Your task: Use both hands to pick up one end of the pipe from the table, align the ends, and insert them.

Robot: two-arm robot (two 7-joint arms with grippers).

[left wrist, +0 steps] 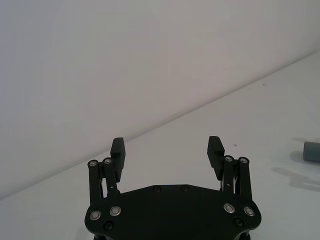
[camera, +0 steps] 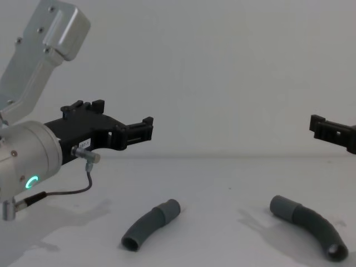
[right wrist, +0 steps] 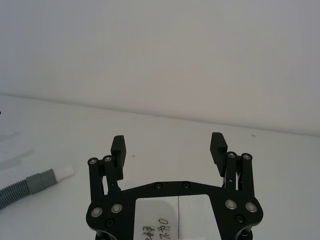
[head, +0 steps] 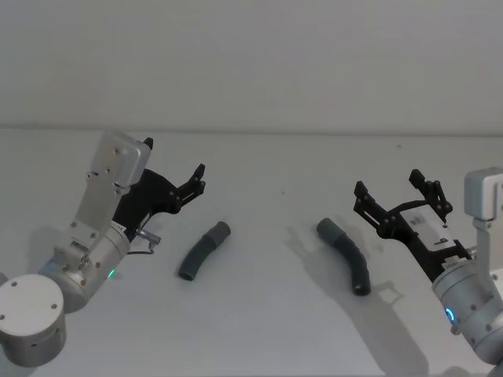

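Two curved dark grey ribbed pipe pieces lie apart on the white table (head: 267, 330). The left piece (head: 201, 253) (camera: 149, 225) points its grey cuff (head: 221, 231) up and to the right. The right piece (head: 348, 258) (camera: 310, 225) has its cuff (head: 327, 228) toward the middle. My left gripper (head: 196, 181) (left wrist: 167, 147) (camera: 147, 130) hovers open, above and left of the left piece. Just right of the right piece, my right gripper (head: 389, 187) (right wrist: 169, 145) (camera: 320, 128) is raised and open. In the right wrist view a pipe piece (right wrist: 20, 190) shows a grey cuff and a white tip (right wrist: 63, 172).
A thin cable (head: 145, 242) hangs from the left wrist close to the table. A pale grey wall (head: 251, 63) runs along the table's far edge. A grey cuff (left wrist: 312, 151) shows at the edge of the left wrist view.
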